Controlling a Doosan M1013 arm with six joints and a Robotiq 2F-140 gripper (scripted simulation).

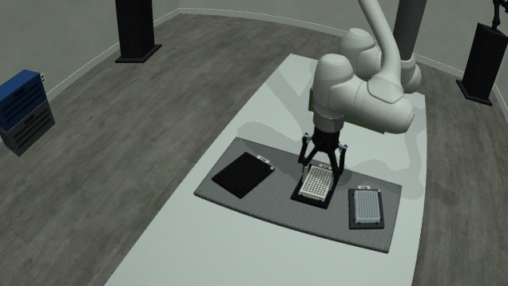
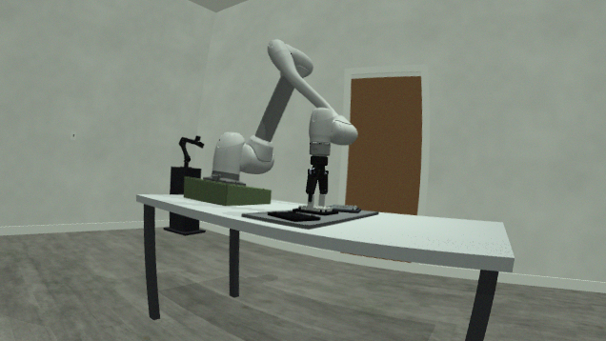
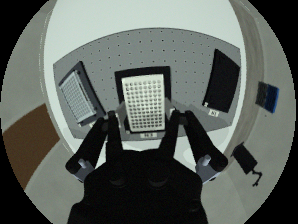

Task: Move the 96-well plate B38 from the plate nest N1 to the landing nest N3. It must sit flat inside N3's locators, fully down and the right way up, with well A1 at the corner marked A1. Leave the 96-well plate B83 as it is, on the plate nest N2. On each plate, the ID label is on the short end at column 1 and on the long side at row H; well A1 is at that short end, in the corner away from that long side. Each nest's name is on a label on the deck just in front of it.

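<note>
My gripper (image 1: pixel 319 173) points straight down over the middle nest (image 1: pixel 311 198) of the grey deck (image 1: pixel 279 208) and is shut on the long sides of the white 96-well plate (image 1: pixel 316 184) there, which I take to be B38. The plate is level, in or just above its nest; I cannot tell which. In the wrist view the plate (image 3: pixel 144 102) lies between the fingers. An empty black nest (image 1: pixel 242 174) lies at the left. A second plate (image 1: pixel 367 205) sits flat in the right nest. The labels are too small to read.
The arm's green base block (image 2: pixel 227 194) stands on the table behind the deck. Small white labels (image 1: pixel 263 160) sit at the nests' far ends. Black pillars (image 1: pixel 136 29) and a blue box (image 1: pixel 24 108) stand on the floor, away from the table.
</note>
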